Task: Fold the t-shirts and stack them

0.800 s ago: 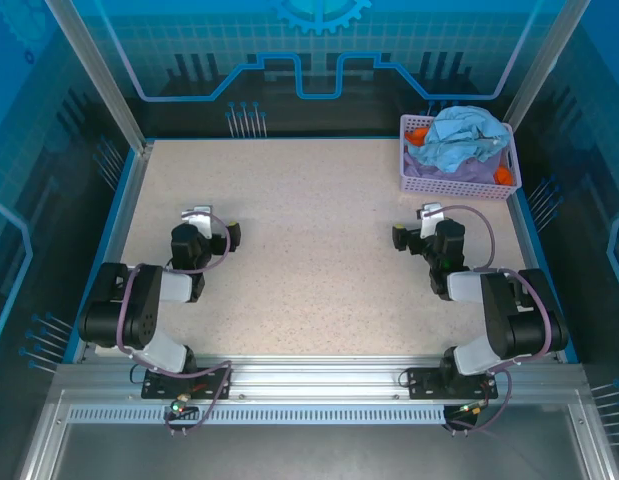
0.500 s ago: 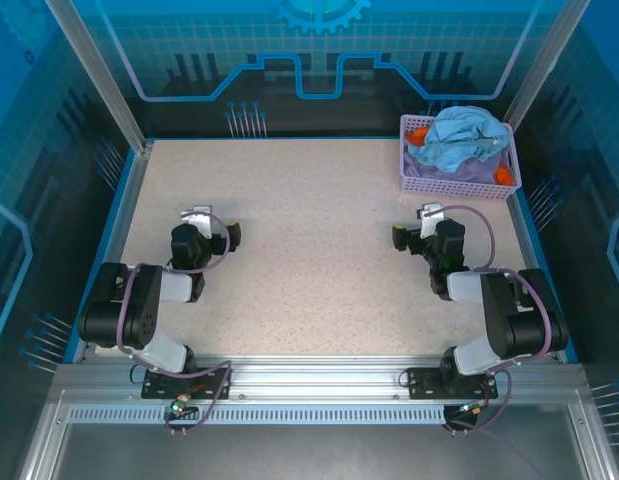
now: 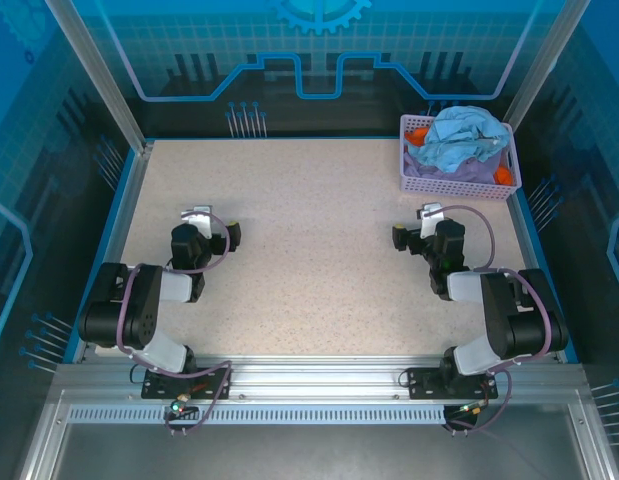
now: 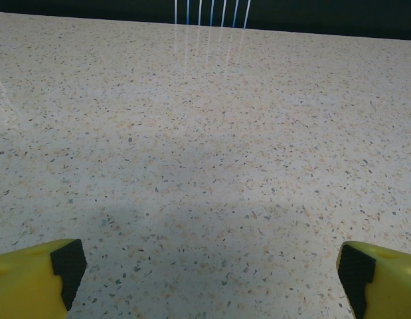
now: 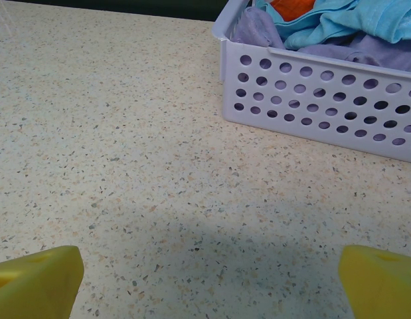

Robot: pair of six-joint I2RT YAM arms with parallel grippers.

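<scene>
The t-shirts lie crumpled in a lavender mesh basket [image 3: 455,183] at the back right of the table. A light sky-blue one [image 3: 461,138] is on top, with orange cloth [image 3: 417,134] and lavender cloth [image 3: 467,168] under it. From the right wrist I see the basket [image 5: 325,93] ahead to the right, holding the blue shirt [image 5: 354,20], the orange one [image 5: 295,8] and the purple one [image 5: 255,26]. My right gripper [image 3: 415,224] [image 5: 212,282] is open and empty, short of the basket. At the left, my left gripper [image 3: 215,224] [image 4: 212,279] stands open over bare table.
The speckled beige table [image 3: 309,250] stretches between the two arms. Blue-lit walls and metal posts [image 3: 99,80] ring the table. The far table edge with reflected light streaks [image 4: 205,16] lies ahead of the left gripper.
</scene>
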